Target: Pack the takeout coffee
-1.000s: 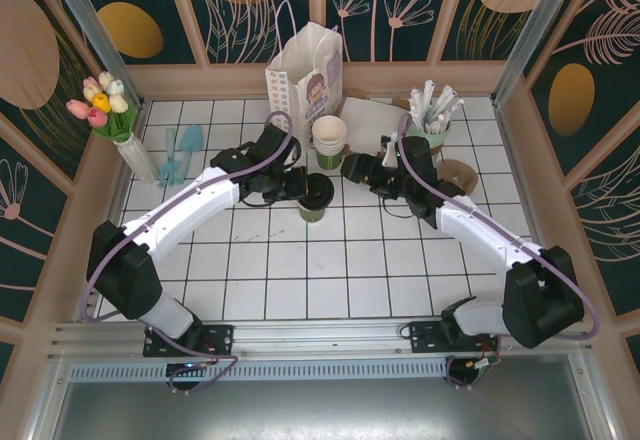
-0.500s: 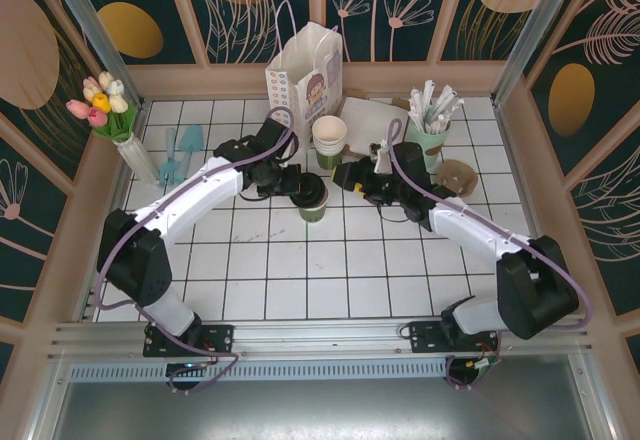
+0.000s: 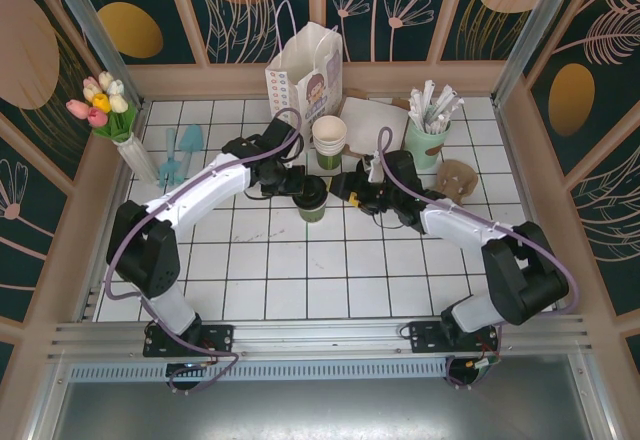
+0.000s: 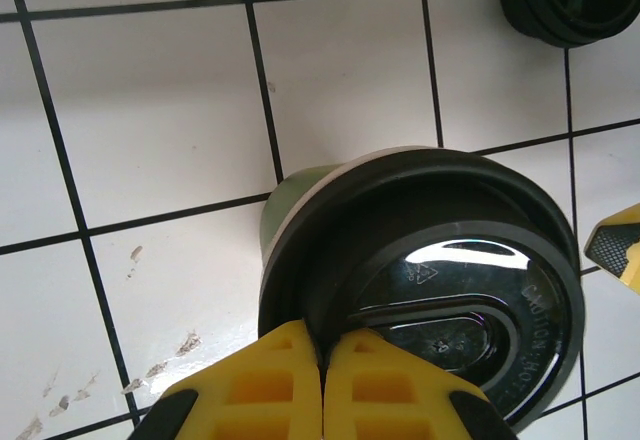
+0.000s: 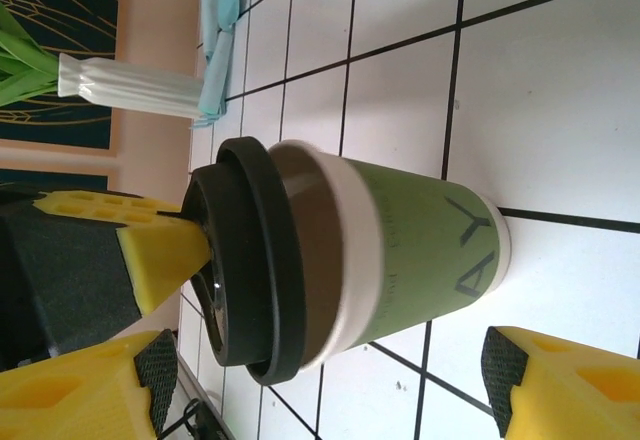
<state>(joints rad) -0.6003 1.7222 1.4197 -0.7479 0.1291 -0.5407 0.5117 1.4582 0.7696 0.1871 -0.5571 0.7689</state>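
High rear overview, close left wrist downward, right wrist sideways, sharing takeout coffee (image 3: 313, 200)

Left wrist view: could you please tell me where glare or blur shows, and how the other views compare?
Left wrist view: white glare streak on the black lid of the takeout coffee, the left tool soft-focused at the bottom edge; right wrist view: the cup's lettering crisp, no glare; top external view: evenly lit, sharp.

Left claw (image 3: 302, 186) down at the black lid of the takeout coffee (image 3: 313, 206), right claw (image 3: 347, 188) just beside the cup on its other side; beyond both claws stand the cream cups (image 3: 329, 136), further back the white bag (image 3: 305, 78), all on the tiled bench (image 3: 300, 270)
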